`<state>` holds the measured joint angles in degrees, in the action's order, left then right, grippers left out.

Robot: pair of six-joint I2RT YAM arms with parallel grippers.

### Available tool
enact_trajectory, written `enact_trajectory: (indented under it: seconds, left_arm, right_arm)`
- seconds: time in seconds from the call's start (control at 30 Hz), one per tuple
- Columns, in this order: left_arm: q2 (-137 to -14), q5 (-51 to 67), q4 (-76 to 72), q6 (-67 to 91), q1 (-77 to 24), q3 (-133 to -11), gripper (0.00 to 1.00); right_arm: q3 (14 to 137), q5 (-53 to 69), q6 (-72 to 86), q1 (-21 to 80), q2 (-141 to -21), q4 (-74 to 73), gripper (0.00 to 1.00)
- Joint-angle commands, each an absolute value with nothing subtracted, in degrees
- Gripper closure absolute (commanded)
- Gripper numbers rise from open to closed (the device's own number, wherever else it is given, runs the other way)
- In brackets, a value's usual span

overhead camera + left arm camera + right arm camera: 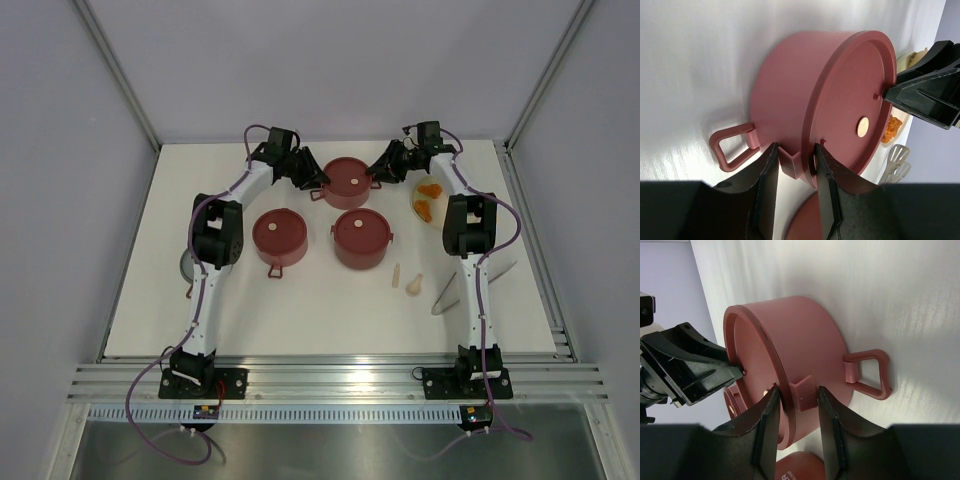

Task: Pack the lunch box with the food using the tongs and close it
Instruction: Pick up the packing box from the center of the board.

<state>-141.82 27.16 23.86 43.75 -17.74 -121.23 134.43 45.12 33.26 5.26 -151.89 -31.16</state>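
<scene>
lunch box tiers sit apart on the white table (300, 310): three dark-red lidded bowls, one at the far middle (349, 181) and two nearer, left (279, 235) and right (360, 238). both arms reach toward the far bowl from opposite sides. the left gripper (795, 167) has its two fingers straddling a small bracket tab on the bowl's left rim, with a sliver of gap showing, so i would call it closing on the tab but not plainly clamped. the right gripper (797, 400) is the same on the opposite tab; whether either truly grips, i cannot tell.

the tongs (450, 288) lie near the right arm, untouched. orange food (428, 198) rests on a cream plate (417, 204) at far right, and two beige pieces (405, 280) lie loose on the table.

risks, as i judge them: the tabs are small, so a finger could slip off and spin or tip the bowl. if one side pulls sooner than the other, the bowl may skid toward the plate. the disc lid (860, 95) could stay stuck or pop off crooked.
</scene>
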Motion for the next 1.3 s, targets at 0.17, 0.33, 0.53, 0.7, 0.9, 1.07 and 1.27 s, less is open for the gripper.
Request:
enact_trajectory:
  seconds: [0.17,0.33,0.53,0.7,0.9,1.07,1.27]
  left_arm:
    - [-137.90,27.42,24.70,41.57,-17.93,-120.50,0.80]
    - [-137.99,27.95,24.35,41.84,-17.84,-120.50,0.85]
    - [-137.90,28.30,24.96,41.40,-17.84,-120.32,0.96]
    - [-137.03,28.74,25.31,40.69,-17.84,-119.88,1.00]
    - [-133.60,29.88,23.13,41.22,-17.93,-116.55,1.00]
    - [-129.30,31.02,21.62,41.57,-17.93,-114.26,1.00]
    - [-127.18,31.99,21.53,41.75,-18.02,-115.05,1.00]
  right_arm:
    - [134.03,46.14,33.40,5.89,-148.97,-29.53,0.60]
    - [133.60,46.32,33.66,5.80,-148.36,-28.74,0.89]
    - [131.14,45.70,32.96,5.89,-145.64,-27.86,1.00]
    - [126.04,45.26,32.69,6.06,-141.86,-25.84,1.00]
    - [118.49,44.21,31.99,6.85,-135.80,-23.12,1.00]
    - [112.51,42.81,33.05,6.94,-130.26,-19.34,1.00]
    - [111.97,42.19,34.19,6.94,-126.39,-18.28,1.00]
